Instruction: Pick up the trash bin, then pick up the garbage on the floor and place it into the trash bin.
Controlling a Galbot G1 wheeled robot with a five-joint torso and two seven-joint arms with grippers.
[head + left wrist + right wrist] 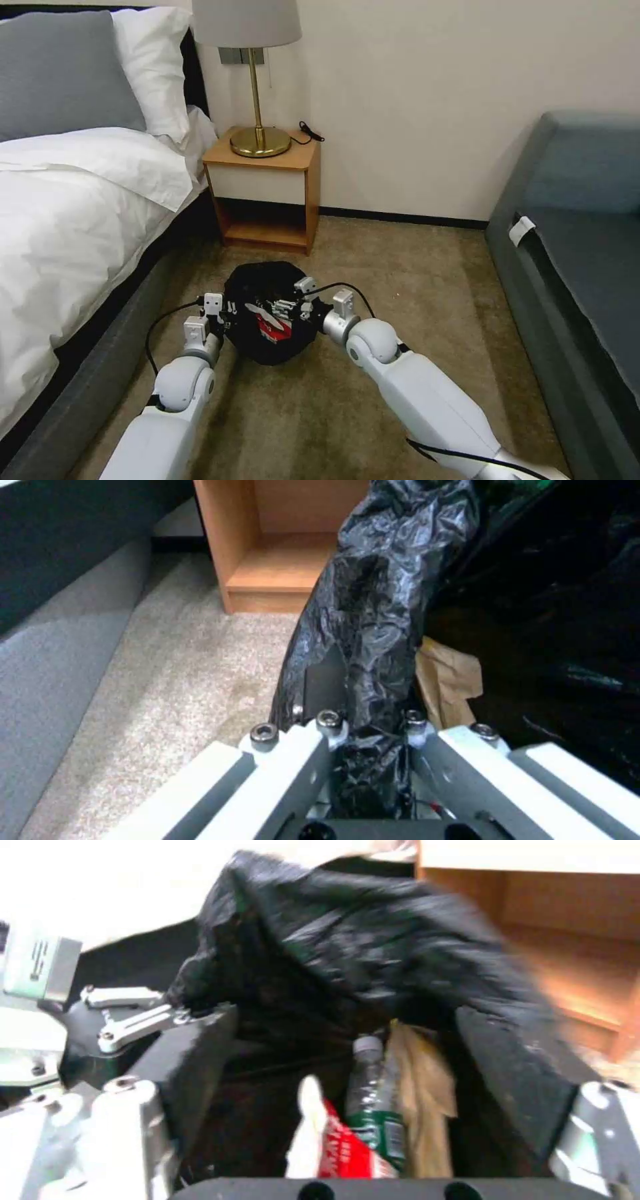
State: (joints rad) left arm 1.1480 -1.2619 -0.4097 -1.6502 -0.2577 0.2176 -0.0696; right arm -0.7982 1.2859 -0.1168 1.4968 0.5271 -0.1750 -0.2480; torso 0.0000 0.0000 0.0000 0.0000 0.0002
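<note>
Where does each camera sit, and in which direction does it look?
Head view: from the head, down at the carpet; both arms meet at the trash bin before the nightstand.
Left wrist view: behind the left gripper, clamping the bin's bag rim.
Right wrist view: behind the right gripper, open over the bin, above bottle and carton.
Shared: bin, brown paper.

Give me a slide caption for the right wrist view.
Open right gripper over the trash bin, red-and-white carton, bottle and brown paper inside.
</note>
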